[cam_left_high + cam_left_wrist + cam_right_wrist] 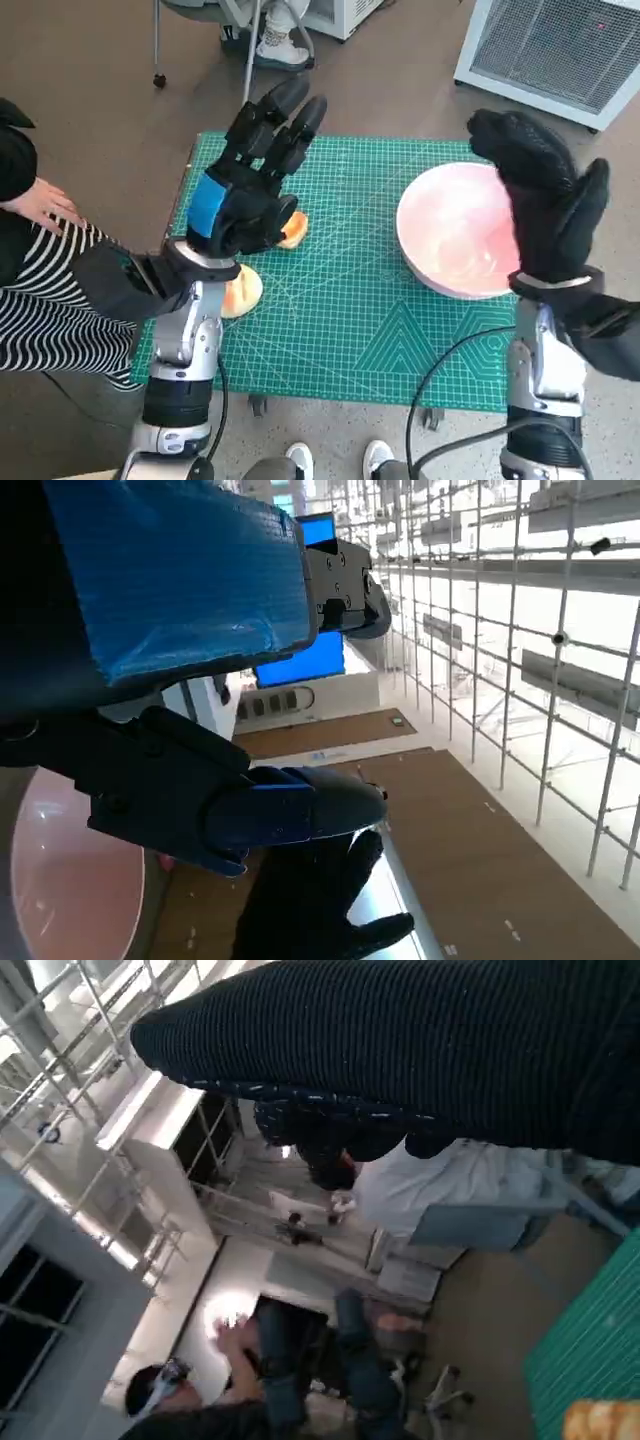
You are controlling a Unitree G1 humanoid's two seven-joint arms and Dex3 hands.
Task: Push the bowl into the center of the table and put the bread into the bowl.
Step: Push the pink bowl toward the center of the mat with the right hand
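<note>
Seen steeply from above: green cutting mat [350,320] covering the small surface, pink bowl [455,245] resting toward its right side, off centre. Left hand [255,180] raised above the mat's left part, fingers spread and holding nothing, with one bread piece [293,230] peeking out just beneath it and another [241,292] nearer the left edge. Right hand [545,200] upright well above the bowl's right rim, fingers extended, empty; no contact with the bowl.
</note>
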